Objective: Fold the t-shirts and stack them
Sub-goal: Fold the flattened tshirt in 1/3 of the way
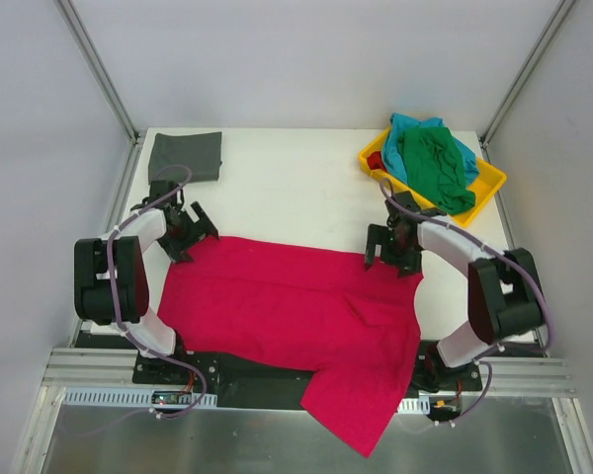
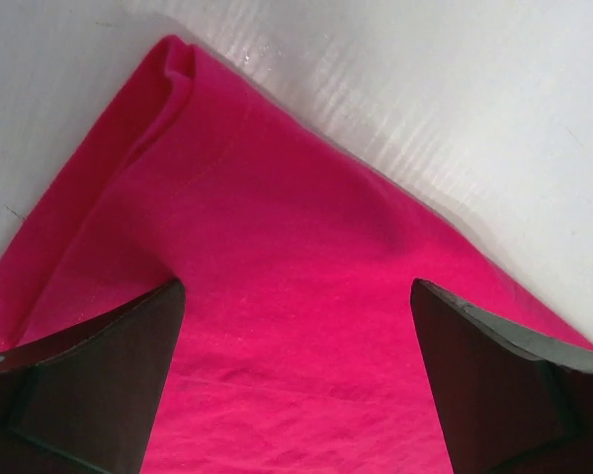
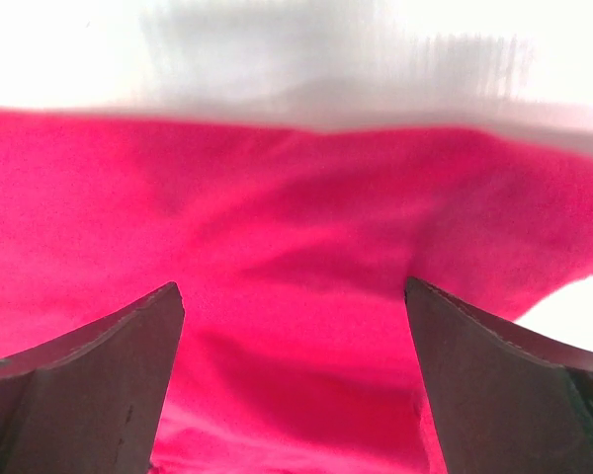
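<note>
The crimson red t-shirt (image 1: 287, 316) lies spread across the near half of the table, one part hanging over the front edge. My left gripper (image 1: 188, 237) is open over its far left corner (image 2: 277, 247), jaws wide apart with nothing between them. My right gripper (image 1: 393, 252) is open over its far right corner (image 3: 296, 247), also empty. The dark grey t-shirt (image 1: 186, 155) lies folded at the far left. The green t-shirt (image 1: 437, 168) and the teal t-shirt (image 1: 420, 128) lie bunched in the yellow tray.
The shallow yellow tray (image 1: 492, 180) stands at the far right corner, close behind my right arm. White table (image 1: 287, 188) lies between the red t-shirt and the back wall. Metal frame posts stand at both back corners.
</note>
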Robot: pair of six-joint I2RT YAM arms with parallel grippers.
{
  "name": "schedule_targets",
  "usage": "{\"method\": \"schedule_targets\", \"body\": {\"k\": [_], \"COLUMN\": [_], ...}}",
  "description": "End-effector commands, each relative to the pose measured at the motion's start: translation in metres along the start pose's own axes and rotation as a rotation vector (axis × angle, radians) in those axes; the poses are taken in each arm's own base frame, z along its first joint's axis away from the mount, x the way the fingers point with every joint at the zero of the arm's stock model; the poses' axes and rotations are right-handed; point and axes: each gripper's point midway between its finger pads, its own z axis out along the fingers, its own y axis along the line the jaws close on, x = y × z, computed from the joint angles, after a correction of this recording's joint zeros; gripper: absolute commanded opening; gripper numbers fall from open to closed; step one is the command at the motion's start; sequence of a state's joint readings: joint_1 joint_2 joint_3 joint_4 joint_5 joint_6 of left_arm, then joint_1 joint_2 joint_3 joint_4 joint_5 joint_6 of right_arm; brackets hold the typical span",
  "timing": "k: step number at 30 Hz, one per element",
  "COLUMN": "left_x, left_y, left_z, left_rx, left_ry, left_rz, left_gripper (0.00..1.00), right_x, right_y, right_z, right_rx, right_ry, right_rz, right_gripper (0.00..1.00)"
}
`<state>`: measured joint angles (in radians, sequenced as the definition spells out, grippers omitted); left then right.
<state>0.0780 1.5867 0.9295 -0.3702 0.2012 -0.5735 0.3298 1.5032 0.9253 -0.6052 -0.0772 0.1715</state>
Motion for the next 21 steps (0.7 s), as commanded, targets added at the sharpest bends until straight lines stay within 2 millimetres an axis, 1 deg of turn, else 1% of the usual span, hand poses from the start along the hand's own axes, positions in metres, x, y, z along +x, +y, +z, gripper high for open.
{"method": "schedule_targets", "body": {"k": [1, 4, 6, 9, 10, 13, 14, 17, 21], "left_x": [-0.021, -0.032, -0.04, -0.059, -0.066, -0.082, -0.086, -0.098, -0.111], "left_y": [-0.004, 0.0, 0.0, -0.001, -0.003, -0.01, -0.013, -0.023, -0.029], "left_z": [0.008, 0.017, 0.022, 0.028, 0.031, 0.037, 0.04, 0.045, 0.041], "left_rx": [-0.018, -0.051, -0.063, -0.066, -0.06, -0.042, -0.032, -0.014, -0.014], "left_ry": [-0.041, -0.045, -0.05, -0.065, -0.062, -0.065, -0.061, -0.064, -0.093], "left_rz": [0.033, 0.017, 0.005, -0.015, -0.024, -0.031, -0.035, -0.039, -0.036], "left_gripper": [0.99, 0.99, 0.99, 0.99, 0.99, 0.99, 0.99, 0.99, 0.99], "right_x": [-0.029, -0.042, -0.054, -0.086, -0.094, -0.118, -0.122, -0.147, -0.168], "right_y": [-0.011, -0.01, -0.009, -0.007, -0.005, -0.003, 0.003, 0.006, 0.012], "right_z": [0.019, 0.036, 0.042, 0.047, 0.046, 0.051, 0.054, 0.055, 0.051], "right_rx": [0.12, 0.136, 0.143, 0.159, 0.153, 0.118, 0.086, 0.084, 0.073], "right_ry": [-0.023, 0.011, 0.025, 0.004, 0.007, 0.011, 0.026, -0.005, -0.033], "right_rz": [0.008, -0.005, -0.008, -0.052, -0.055, -0.076, -0.083, -0.153, -0.227], "right_gripper": [0.96, 0.96, 0.96, 0.96, 0.96, 0.96, 0.96, 0.96, 0.96]}}
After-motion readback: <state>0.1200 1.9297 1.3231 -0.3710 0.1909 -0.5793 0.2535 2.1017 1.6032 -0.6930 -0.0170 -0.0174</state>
